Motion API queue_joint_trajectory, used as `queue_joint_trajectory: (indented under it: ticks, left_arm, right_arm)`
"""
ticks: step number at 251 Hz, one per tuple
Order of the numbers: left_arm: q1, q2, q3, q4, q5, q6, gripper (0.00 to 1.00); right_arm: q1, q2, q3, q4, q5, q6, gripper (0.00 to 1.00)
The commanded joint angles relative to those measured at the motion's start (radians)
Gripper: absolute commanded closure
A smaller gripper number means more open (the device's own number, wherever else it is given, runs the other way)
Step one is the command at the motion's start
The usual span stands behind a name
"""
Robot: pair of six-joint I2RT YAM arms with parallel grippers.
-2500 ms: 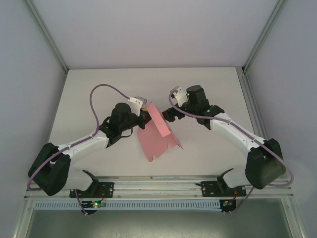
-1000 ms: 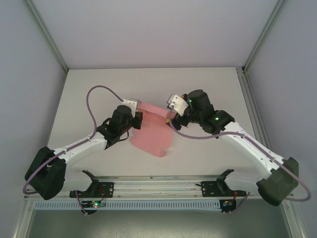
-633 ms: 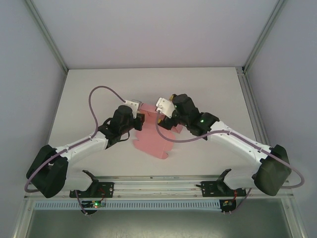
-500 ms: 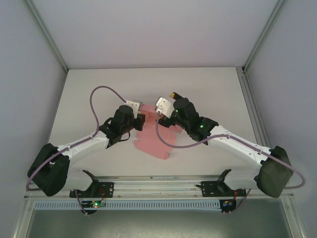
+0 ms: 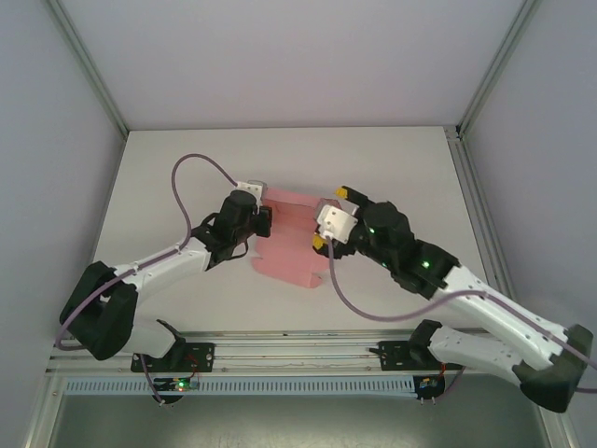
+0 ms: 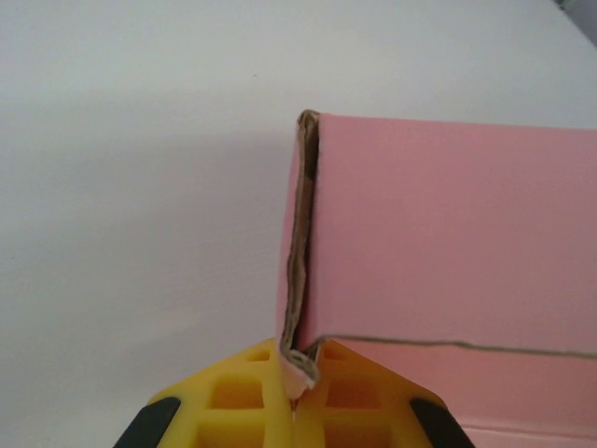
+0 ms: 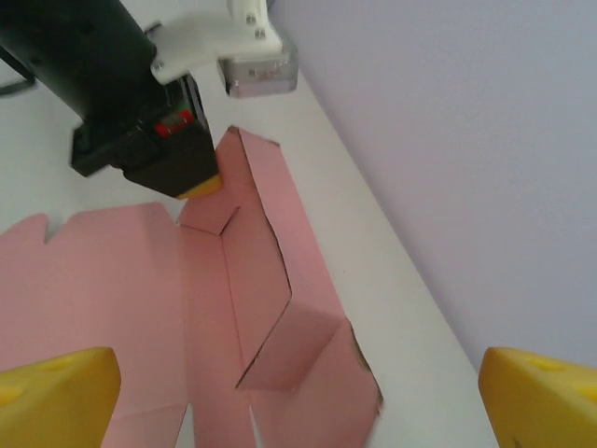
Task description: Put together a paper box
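The paper box point(image 5: 287, 254) is a pink die-cut sheet lying mid-table, with its far long flap folded up and a small end flap bent inward. My left gripper point(image 5: 267, 223) is at its left far corner, shut on the card. In the left wrist view the yellow fingers point(image 6: 242, 397) pinch the folded edge of the paper box point(image 6: 448, 243). My right gripper point(image 5: 331, 217) hovers open over the sheet's right end. In the right wrist view its yellow fingertips point(image 7: 56, 397) stand wide apart above the paper box point(image 7: 233, 280), and the left gripper point(image 7: 201, 187) grips the far corner.
The white table point(image 5: 401, 159) has bare room behind and to both sides of the sheet. Metal frame posts point(image 5: 89, 70) and pale walls enclose it. The table's far edge point(image 7: 410, 252) lies well behind the raised flap.
The right arm has raised its gripper over the sheet's right end, still open. The left gripper has kept its pinch, and the sheet shifted slightly.
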Motion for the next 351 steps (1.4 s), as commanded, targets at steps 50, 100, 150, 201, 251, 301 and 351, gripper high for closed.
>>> queue_joint_trajectory:
  ticks: [50, 100, 150, 201, 251, 301, 351]
  left_arm:
    - [0.093, -0.043, -0.002, 0.07, -0.082, -0.218, 1.0]
    - [0.111, -0.094, -0.023, 0.156, -0.017, -0.274, 1.0]
    - [0.11, -0.098, -0.013, 0.173, 0.045, -0.276, 1.0]
    - [0.11, -0.086, -0.011, 0.194, 0.071, -0.298, 1.0]
    - [0.11, -0.07, -0.012, 0.207, 0.044, -0.287, 1.0]
    - [0.111, -0.04, -0.005, 0.22, 0.094, -0.273, 1.0]
    - [0.111, -0.017, 0.011, 0.233, 0.184, -0.238, 1.0]
  right_arm:
    - [-0.223, -0.23, -0.26, 0.253, 0.212, 0.643, 0.02]
    - [-0.507, -0.144, -0.381, 0.361, -0.139, 1.057, 0.02]
    - [-0.536, 0.095, -0.416, 0.779, -0.33, 1.223, 0.02]
    - [-0.52, 0.365, -0.258, 0.883, -0.542, 1.263, 0.02]
    - [-0.498, 0.555, -0.193, 1.108, -0.676, 1.285, 0.02]
    - [-0.49, 0.634, -0.146, 1.171, -0.72, 1.292, 0.02]
    - [-0.46, 0.605, -0.114, 0.993, -0.627, 1.141, 0.02]
